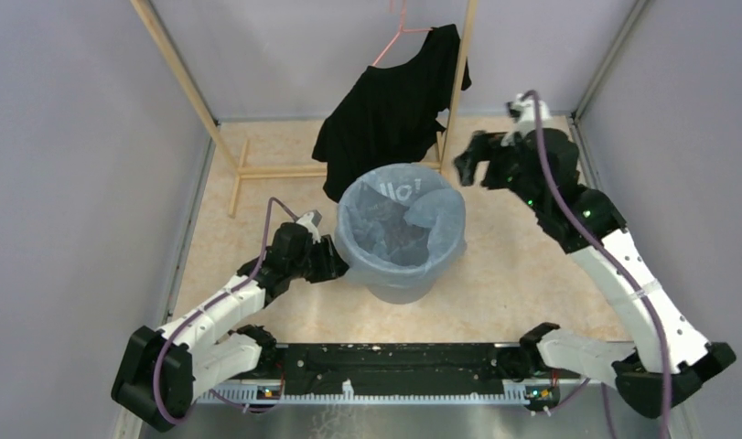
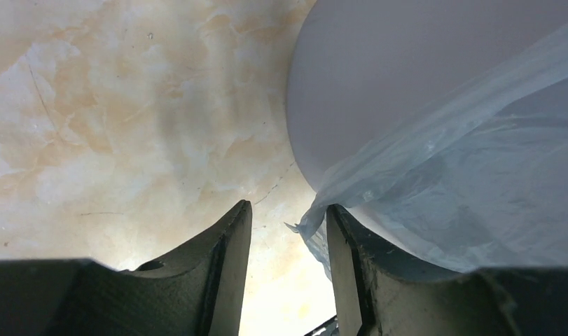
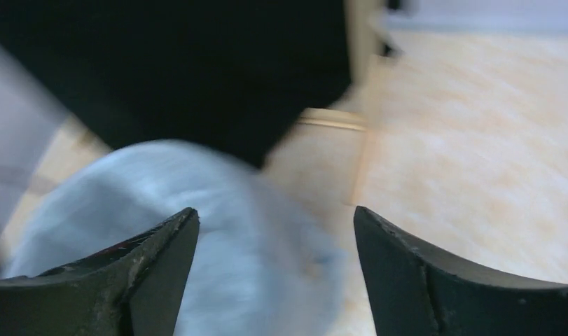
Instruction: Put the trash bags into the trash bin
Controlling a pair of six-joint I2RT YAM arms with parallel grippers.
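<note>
The pale blue trash bag (image 1: 371,229) sits inside the grey trash bin (image 1: 403,291) mid-table, its film lapping over the rim, while the left gripper (image 2: 286,210) stands parted at the bag's hanging edge, clamping nothing, and the right gripper (image 3: 275,213) gapes wide and empty near the bin's far-right rim.

You see one trash bin (image 1: 403,288), one trash bag (image 1: 385,229), one black shirt (image 1: 385,119), one pink hanger (image 1: 390,41) and one wooden rack (image 1: 181,78). You have two arms, left arm (image 1: 211,315) and right arm (image 1: 623,270), and two grippers, left gripper (image 2: 288,210) and right gripper (image 3: 275,213).
</note>
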